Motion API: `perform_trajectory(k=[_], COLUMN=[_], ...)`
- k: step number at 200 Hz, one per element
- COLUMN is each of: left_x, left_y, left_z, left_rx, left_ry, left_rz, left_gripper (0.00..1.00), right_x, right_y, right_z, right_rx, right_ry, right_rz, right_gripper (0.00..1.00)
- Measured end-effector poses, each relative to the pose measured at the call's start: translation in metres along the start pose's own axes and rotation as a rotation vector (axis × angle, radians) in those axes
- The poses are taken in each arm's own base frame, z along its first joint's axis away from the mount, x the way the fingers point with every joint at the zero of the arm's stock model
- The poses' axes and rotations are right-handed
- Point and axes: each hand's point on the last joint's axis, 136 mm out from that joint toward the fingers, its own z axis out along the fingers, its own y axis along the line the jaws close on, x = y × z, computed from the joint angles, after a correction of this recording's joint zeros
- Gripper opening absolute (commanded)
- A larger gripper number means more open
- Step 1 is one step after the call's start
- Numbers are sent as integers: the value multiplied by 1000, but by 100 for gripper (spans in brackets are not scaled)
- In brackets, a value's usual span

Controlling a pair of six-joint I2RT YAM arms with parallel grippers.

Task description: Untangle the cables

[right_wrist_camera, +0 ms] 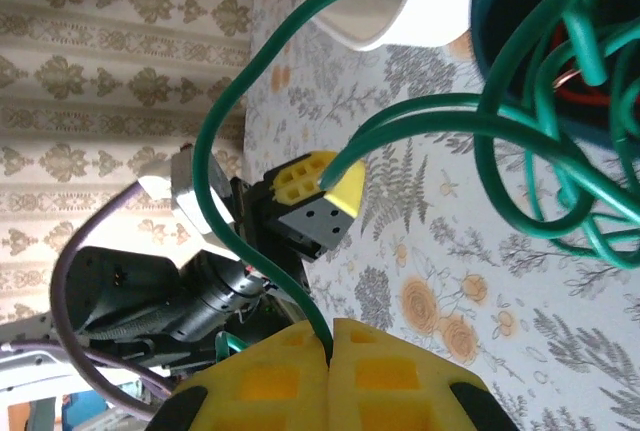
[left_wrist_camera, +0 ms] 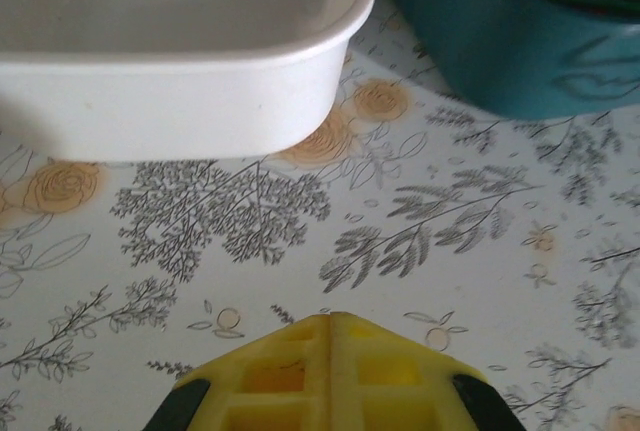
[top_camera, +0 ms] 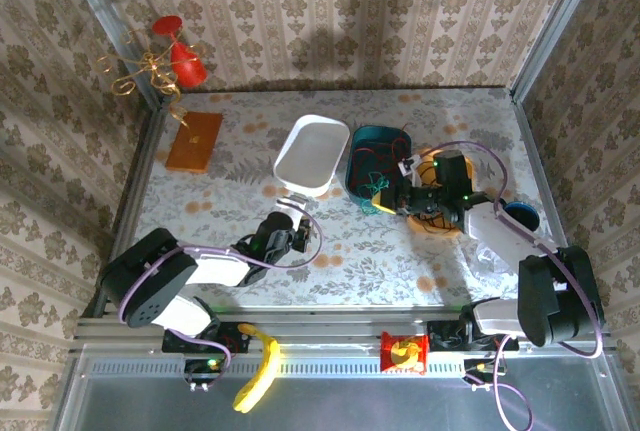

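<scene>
The right pincer [right_wrist_camera: 330, 329] is clamped on a green cable [right_wrist_camera: 215, 151]. The strand rises from between its pressed tips and loops off toward the teal bin [top_camera: 385, 133], a grip that looks meant to draw this one strand free of the rest. The other cables [top_camera: 372, 169], red and green, sit knotted in that bin. The left pincer [left_wrist_camera: 330, 319] is pressed together on nothing, low over the table [left_wrist_camera: 450, 281] near the white tub [left_wrist_camera: 200, 101], likely waiting to take an end.
</scene>
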Motion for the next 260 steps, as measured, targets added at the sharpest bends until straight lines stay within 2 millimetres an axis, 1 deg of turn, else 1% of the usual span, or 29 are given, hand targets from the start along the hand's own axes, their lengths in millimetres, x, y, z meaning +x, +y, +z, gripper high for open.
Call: perform_trajectory(k=[10,24,41,50,57,64,69,75,82,95,108,116,128,134,147,157,170,183,193,215,231,260], left_x=[-7,-21,-41,-52,-57,-62,-64,-67,-67,-64,-58,-53,-45,-41,-35,-31,-25,-14,-5,6,5,4], left_y=[-2,-2,4,9,14,19,23,27,31,34,34,32,30,28,24,21,17,11,3,-15,-28,-42], left_z=[-2,-8,-17,-22,-26,-29,-32,-34,-36,-38,-38,-38,-37,-37,-37,-36,-35,-31,-28,-20,-13,-5], left_rx=[10,19,14,5,-3,-12,-18,-28,-36,-37,-28,-19,-3,8,29,44,62,86,113,169,209,246], left_ry=[-19,-56,-111,-139,-154,-165,-170,-175,-173,-155,-124,-104,-66,-51,-24,-7,19,58,97,156,175,190], left_rz=[-6,-23,-63,-85,-103,-119,-131,-143,-151,-155,-152,-151,-146,-143,-139,-137,-127,-107,-85,-41,-10,31], left_gripper=[0,2,9,14,17,19,24,28,28,32,39,44,51,54,58,62,64,65,65,65,65,64], right_x=[11,34,58,67,72,75,76,77,78,81,89,97,109,114,123,121,112,97,81,53,45,49], right_y=[6,20,36,41,41,37,33,23,11,-13,-34,-42,-48,-50,-51,-51,-53,-55,-54,-54,-53,-53], right_z=[5,14,24,29,32,36,39,44,51,65,79,86,94,96,97,94,85,70,58,43,42,51], right_rx=[-1,2,27,43,61,90,116,159,213,326,428,480,526,542,560,568,577,582,580,563,548,511], right_ry=[38,116,202,232,249,261,268,284,302,344,402,444,498,519,547,534,491,423,352,232,202,225], right_rz=[-25,-94,-190,-235,-260,-274,-280,-281,-285,-298,-340,-379,-435,-462,-509,-522,-511,-474,-438,-366,-342,-312], right_gripper=[4,5,5,6,8,7,8,8,8,9,10,17,31,34,41,42,44,44,44,43,43,44])
